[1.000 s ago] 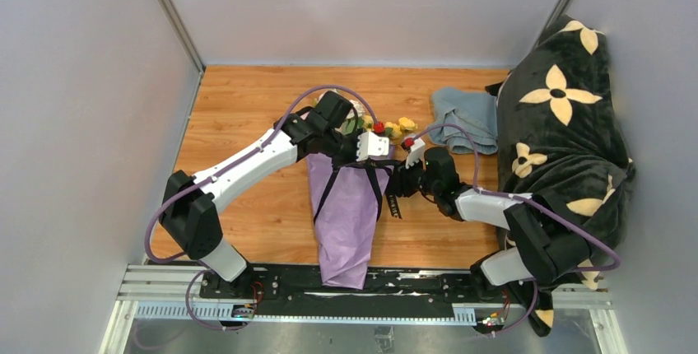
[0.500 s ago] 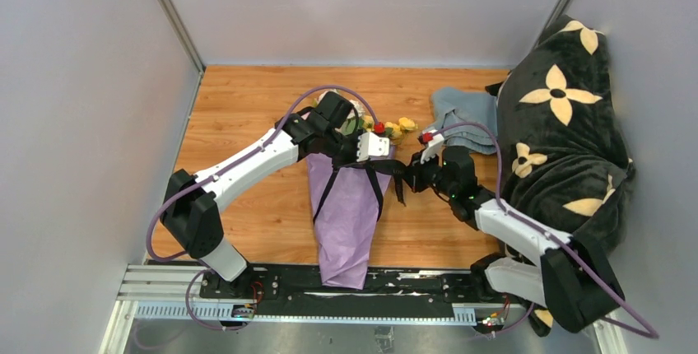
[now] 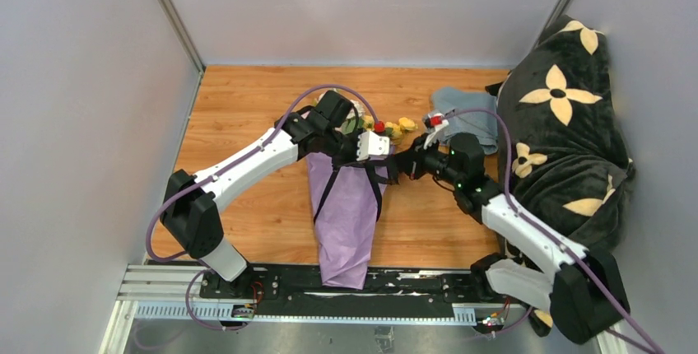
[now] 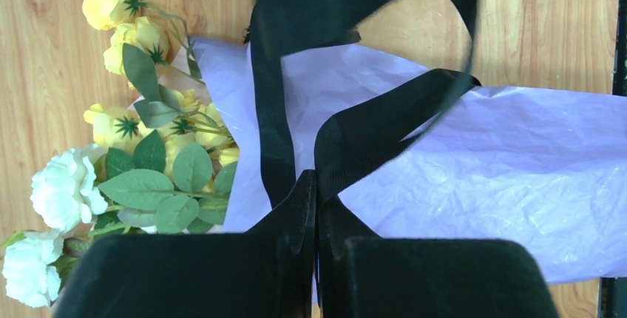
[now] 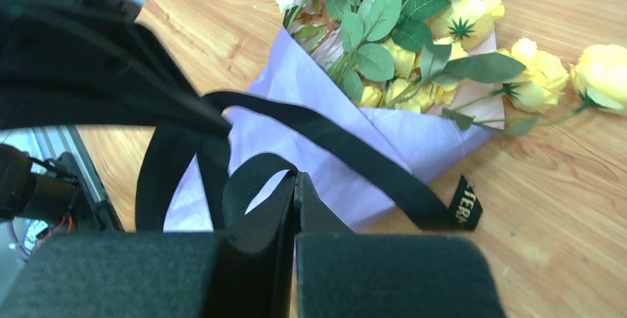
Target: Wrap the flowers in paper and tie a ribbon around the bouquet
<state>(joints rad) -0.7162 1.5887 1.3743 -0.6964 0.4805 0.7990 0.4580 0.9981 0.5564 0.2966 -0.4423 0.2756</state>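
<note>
Wooden counter [image 3: 239,107], mid-field: bouquet [image 3: 346,214] lies flat, narrow end of the cone toward the arm bases, flowers [image 4: 148,163] at the far end. Black ribbon [image 4: 270,111] crosses the purple paper [image 4: 503,170] in loose loops. Left tool [image 4: 316,185]: jaws fully closed, pinching a ribbon strand over the cone's mouth. Right tool [image 5: 296,181]: jaws closed, gripping a ribbon loop just right of the bouquet. One printed ribbon end rests on the counter.

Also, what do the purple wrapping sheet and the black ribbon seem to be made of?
The paper looks like thin, tissue-like paper with a slight sheen; fine crinkles and soft creases cover it. The ribbon looks like flat woven fabric, matte black, bending in floppy loops. Whether the fibre is synthetic or natural cannot be told.
</note>
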